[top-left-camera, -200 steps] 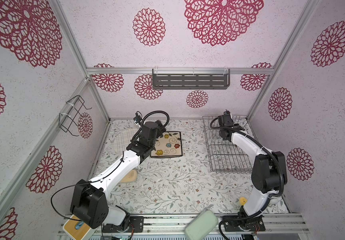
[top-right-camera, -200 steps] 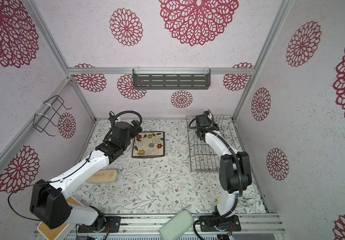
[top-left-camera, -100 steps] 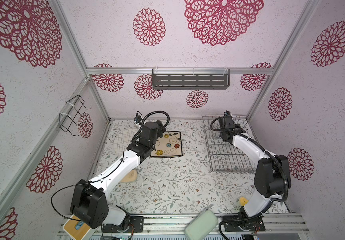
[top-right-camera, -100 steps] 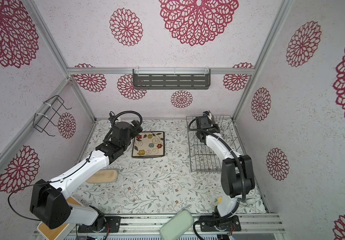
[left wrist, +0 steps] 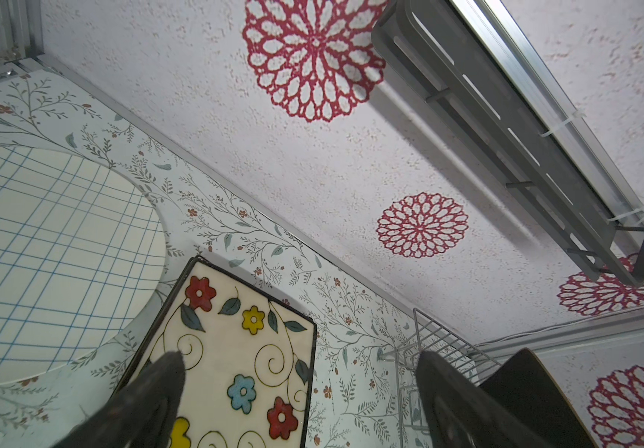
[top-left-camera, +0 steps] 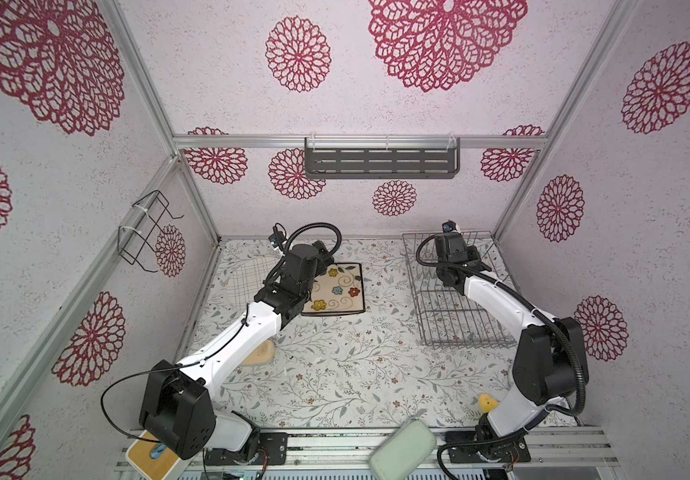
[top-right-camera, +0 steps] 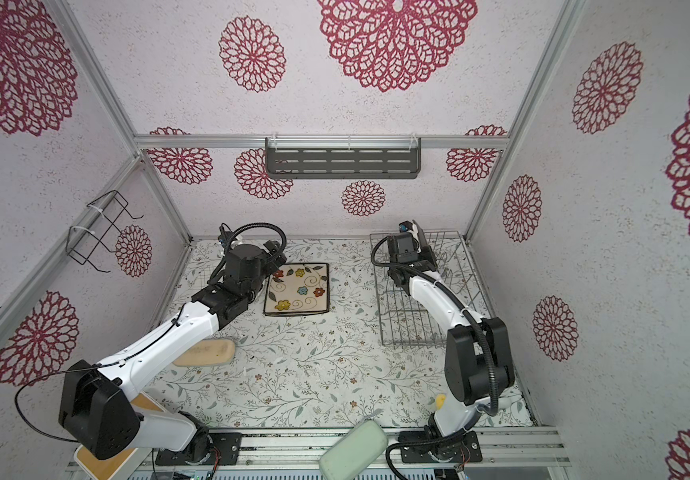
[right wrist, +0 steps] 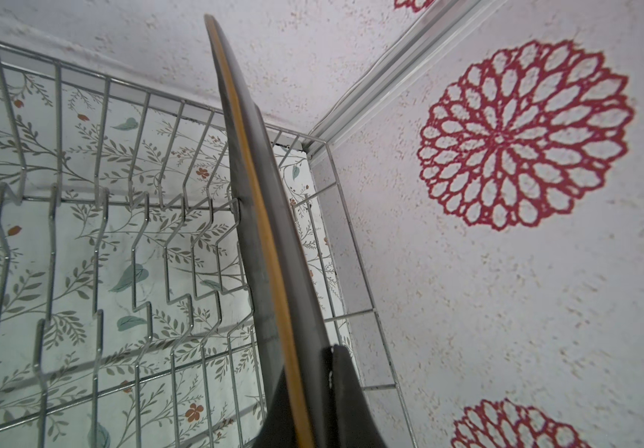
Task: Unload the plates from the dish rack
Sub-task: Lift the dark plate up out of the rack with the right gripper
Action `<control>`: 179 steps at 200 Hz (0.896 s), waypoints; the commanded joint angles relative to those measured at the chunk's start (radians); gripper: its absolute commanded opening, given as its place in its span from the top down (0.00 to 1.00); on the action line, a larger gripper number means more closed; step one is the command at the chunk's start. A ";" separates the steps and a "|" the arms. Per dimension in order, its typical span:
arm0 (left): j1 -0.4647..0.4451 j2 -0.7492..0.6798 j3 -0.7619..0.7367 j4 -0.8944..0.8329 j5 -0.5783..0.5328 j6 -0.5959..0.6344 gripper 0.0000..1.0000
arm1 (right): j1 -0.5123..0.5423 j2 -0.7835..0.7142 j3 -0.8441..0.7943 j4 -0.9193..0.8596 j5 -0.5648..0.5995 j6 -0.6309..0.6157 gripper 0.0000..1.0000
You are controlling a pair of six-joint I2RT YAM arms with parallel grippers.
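Observation:
The silver wire dish rack [top-left-camera: 451,328] [top-right-camera: 410,328] stands at the right of the table in both top views. A dark brown plate [right wrist: 258,232] stands on edge among its prongs at the far end, and it also shows in the left wrist view [left wrist: 526,391]. My right gripper [right wrist: 305,372] [top-left-camera: 466,255] is shut on this plate's rim. The cream floral plate [top-left-camera: 339,291] [left wrist: 235,349] lies flat on the table. A round cream plate with grid lines [top-left-camera: 247,274] [left wrist: 41,252] lies to its left. My left gripper [left wrist: 299,360] [top-right-camera: 272,249] hovers open above the floral plate's edge, holding nothing.
A dark grey slotted shelf [top-left-camera: 380,164] hangs on the back wall and a black wire holder [top-left-camera: 143,232] on the left wall. A tan oblong pad [top-right-camera: 206,353] lies under the left arm. A pale green sponge [top-left-camera: 401,446] and a yellow piece [top-left-camera: 487,403] sit near the front rail.
The right arm's elbow has swung slightly to the right and its gripper has risen a little, still on the plate. The left arm has not moved.

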State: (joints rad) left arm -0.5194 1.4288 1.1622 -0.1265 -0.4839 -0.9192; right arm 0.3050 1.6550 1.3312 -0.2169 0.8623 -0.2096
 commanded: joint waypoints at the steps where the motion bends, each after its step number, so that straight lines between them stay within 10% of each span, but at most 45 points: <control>1: -0.010 -0.025 0.010 0.003 -0.013 0.004 0.03 | 0.006 -0.110 0.031 0.177 0.114 -0.036 1.00; 179: -0.047 -0.029 0.014 0.030 -0.005 0.006 0.03 | 0.113 -0.311 -0.006 0.278 0.135 -0.175 1.00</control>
State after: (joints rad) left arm -0.5606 1.4197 1.1622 -0.1249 -0.5064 -0.9253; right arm 0.3862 1.4605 1.2881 -0.1230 0.9066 -0.3397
